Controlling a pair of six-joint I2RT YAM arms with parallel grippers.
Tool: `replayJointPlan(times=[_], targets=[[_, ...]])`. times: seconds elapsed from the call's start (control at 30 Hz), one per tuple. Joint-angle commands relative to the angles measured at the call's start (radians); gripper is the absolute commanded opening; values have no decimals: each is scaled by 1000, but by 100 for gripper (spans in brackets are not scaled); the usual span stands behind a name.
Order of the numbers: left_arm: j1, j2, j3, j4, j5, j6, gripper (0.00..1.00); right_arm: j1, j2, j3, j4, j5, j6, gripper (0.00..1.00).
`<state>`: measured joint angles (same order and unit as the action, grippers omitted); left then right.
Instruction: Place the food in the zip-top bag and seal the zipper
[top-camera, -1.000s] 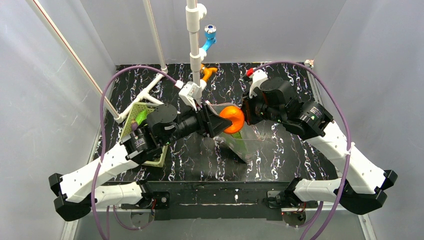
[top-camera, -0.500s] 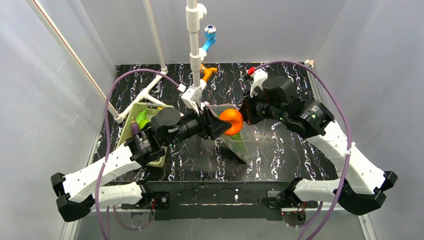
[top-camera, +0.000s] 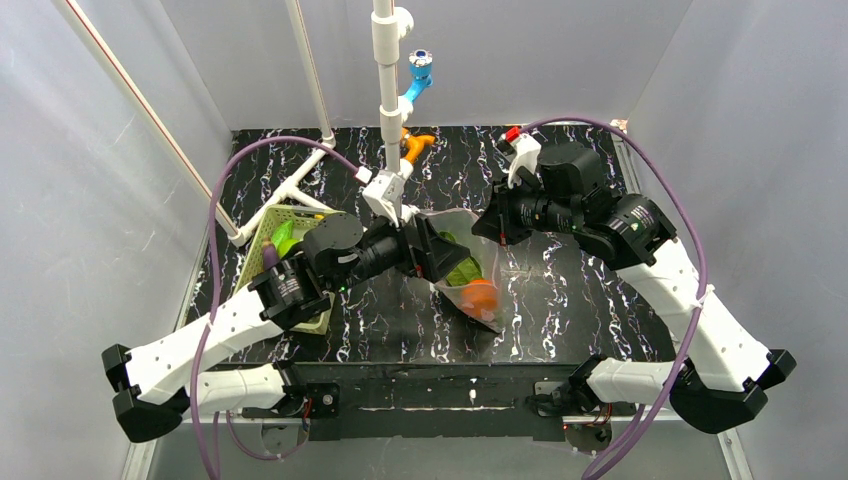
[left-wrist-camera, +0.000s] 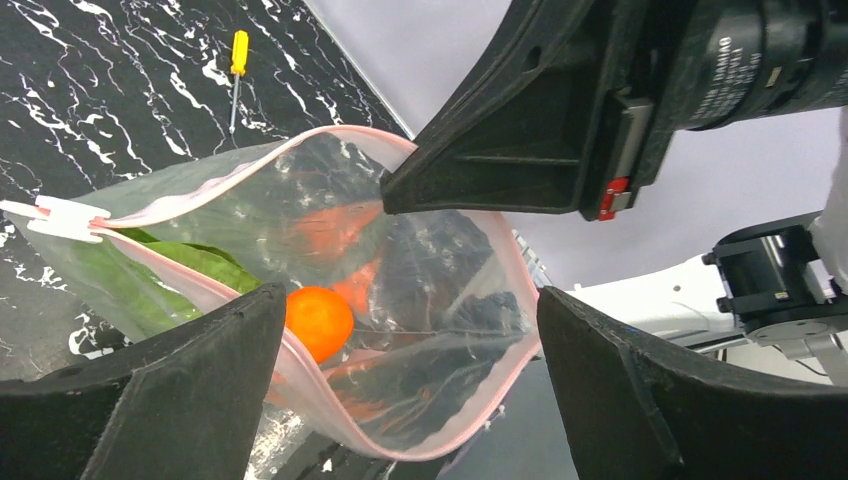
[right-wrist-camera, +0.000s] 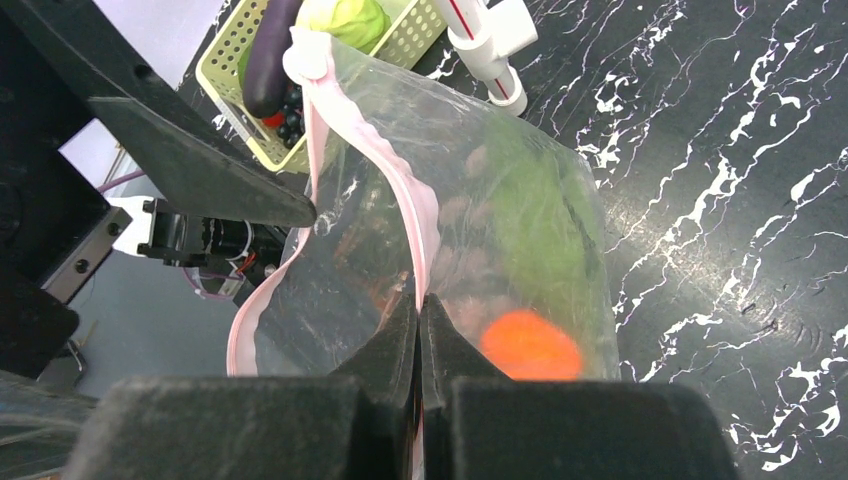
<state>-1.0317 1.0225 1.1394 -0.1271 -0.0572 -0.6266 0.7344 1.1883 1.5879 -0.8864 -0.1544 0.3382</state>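
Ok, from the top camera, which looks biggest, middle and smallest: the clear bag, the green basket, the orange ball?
Largest: clear bag and green basket look about alike; the left arm covers part of the basket, so I won't rank them.
Smallest: orange ball, inside the bag.

- Clear crinkly zip-top plastic bag (top-camera: 472, 280): in the top view, the left part of its open mouth is hidden under the left gripper (top-camera: 438, 254).
- Pink zipper strip (right-wrist-camera: 425, 215): its lower run is hidden between the pinched-together fingertips of the right gripper (right-wrist-camera: 418, 300).
- Inside the bag: orange ball (right-wrist-camera: 530, 345) and green mass (right-wrist-camera: 540, 215), both blurred by the plastic; what the green mass is cannot be told.
- Beyond the bag: pale green slatted plastic basket (right-wrist-camera: 412, 45), purple elongated piece (right-wrist-camera: 268, 55) and green round fruit (right-wrist-camera: 345, 18), all cut off by the top edge.
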Motion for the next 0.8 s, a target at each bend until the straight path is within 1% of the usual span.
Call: replayJointPlan(times=[0.0,0.2,0.27,0.37,0.43,0.5,0.57,0.63,0.77], targets=[[-4,-26,62,-36,5,16,94,-13,6,37,68,-40,4,1],[-4,-115,57,-78,-13,4,94,-24,14,44,67,-37,-10,1],[-4,-144,85,-156,-51,3,94,-26,14,42,65,-22,-24,1],[-4,-187,145,-332,-147,-2,94,-29,-3,36,78,-38,-56,1],[-4,-232,182,-463,-237,-20,95,-29,-55,0,139,-82,-72,1],[-4,-284,201,-559,-330,-49,98,-29,-122,-48,213,-106,-67,1],[-3,-346,196,-616,-399,-67,98,-29,-145,-58,230,-105,-59,1],[-4,-397,169,-651,-449,-89,98,-29,-119,-54,207,-84,-56,1],[-4,-446,125,-710,-476,-144,98,-29,-47,-149,196,-4,-33,1]])
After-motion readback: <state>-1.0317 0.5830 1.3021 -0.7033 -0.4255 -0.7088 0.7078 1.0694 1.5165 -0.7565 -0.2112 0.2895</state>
